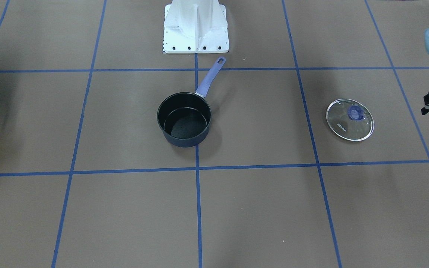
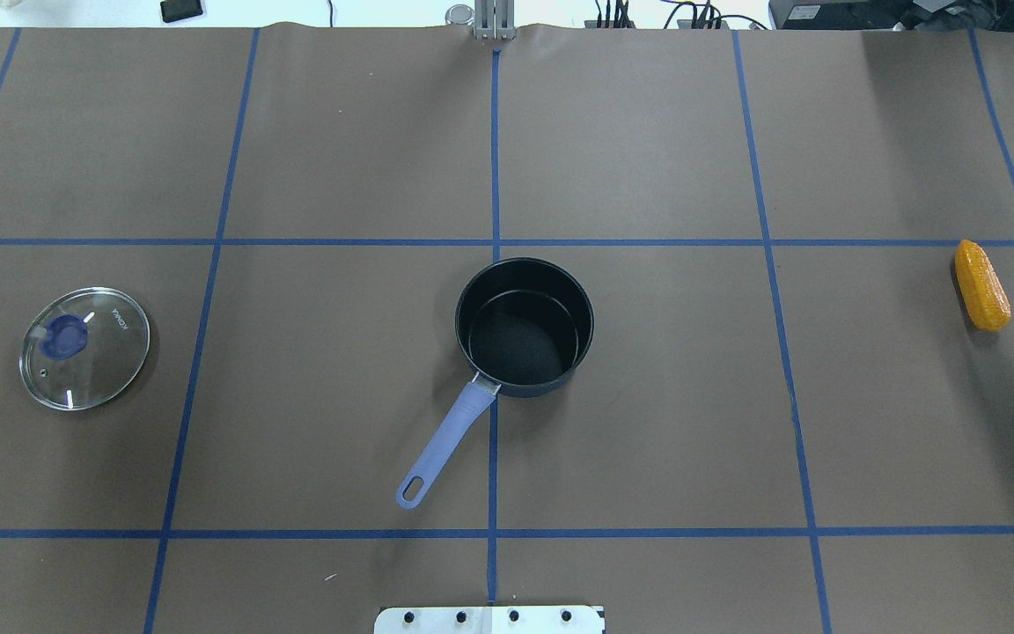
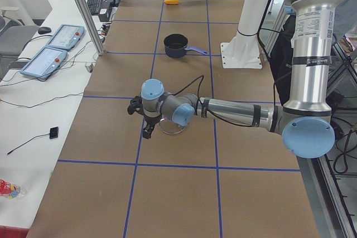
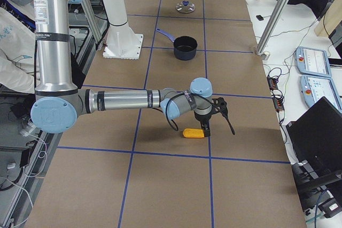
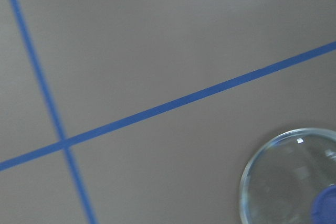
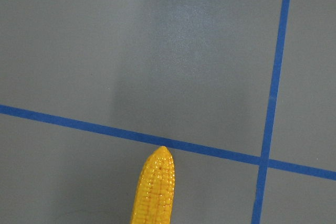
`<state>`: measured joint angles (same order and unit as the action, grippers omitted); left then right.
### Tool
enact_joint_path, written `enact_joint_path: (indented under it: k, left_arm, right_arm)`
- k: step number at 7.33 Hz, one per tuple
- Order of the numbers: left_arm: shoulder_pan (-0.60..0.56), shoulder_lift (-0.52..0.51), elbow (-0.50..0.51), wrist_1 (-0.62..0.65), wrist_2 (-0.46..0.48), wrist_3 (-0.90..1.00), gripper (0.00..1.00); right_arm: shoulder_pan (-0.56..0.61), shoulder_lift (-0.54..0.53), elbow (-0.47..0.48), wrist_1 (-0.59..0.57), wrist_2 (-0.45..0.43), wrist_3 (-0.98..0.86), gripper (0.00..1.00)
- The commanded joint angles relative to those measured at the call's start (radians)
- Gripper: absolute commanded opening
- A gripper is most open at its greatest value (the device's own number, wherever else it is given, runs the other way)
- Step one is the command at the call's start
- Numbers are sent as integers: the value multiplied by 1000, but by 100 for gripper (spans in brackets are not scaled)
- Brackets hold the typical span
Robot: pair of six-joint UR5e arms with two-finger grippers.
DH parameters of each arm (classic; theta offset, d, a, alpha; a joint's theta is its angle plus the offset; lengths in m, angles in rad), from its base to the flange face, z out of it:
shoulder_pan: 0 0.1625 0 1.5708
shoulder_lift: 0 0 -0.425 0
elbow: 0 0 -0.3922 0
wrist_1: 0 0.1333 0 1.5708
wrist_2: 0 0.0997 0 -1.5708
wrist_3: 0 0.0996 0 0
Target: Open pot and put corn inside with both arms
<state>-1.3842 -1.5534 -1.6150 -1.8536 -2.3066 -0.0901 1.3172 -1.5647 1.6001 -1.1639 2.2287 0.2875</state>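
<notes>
— Where was the pot (image 2: pixel 520 339)?

— At the middle of the table (image 2: pixel 648 423), upright and uncovered, its black inside showing. Its lavender handle (image 2: pixel 450 436) pointed back toward the white base stand (image 1: pixel 196 28).

— And the corn (image 2: pixel 982 286)?

— On the table, well apart from the pot, out on the robot's right of it. It was lying flat, not in the pot.

— The lid (image 2: pixel 84 348)?

— Well apart from the pot on the opposite side, the robot's left, resting on the table with its purple knob up.

— What was the left gripper (image 3: pixel 146 133) doing?

— The left arm (image 3: pixel 234 110) reached out low on the lid's side of the pot, with the gripper pointing down just beside the lid. I could not tell how far its fingers were spread, but they held nothing. Its wrist camera caught only part of the lid.

— The right gripper (image 4: pixel 206 131)?

— The right arm (image 4: pixel 123 100) stretched out on the corn's side of the pot, with the gripper pointing down by one end of the cob. It was not touching the corn, but how wide it stood, I could not tell. Its wrist camera showed much of the cob.
</notes>
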Motion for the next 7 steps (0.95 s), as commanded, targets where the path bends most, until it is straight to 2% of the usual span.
enact_joint_path:
  k: [1,2,3,4,6,7]
  left_arm:
    - [-175,-7,69,80,-69,86,98]
    - [-176,1,75,135,-89,104,98]
    - [-176,6,67,136,-79,102,98]
    - [-174,4,64,134,-79,102,98]
    - [-174,3,61,133,-86,102,98]
    - [-173,3,60,128,-88,102,98]
  right_arm:
    - [-9,3,0,1,-1,4,100]
    - [-33,18,-8,1,-3,45,100]
    - [-71,41,-18,1,-42,124,100]
    - [-94,43,-57,56,-82,152,100]
    - [-171,41,-210,380,-102,360,100]
    - [-211,35,-236,427,-165,396,100]
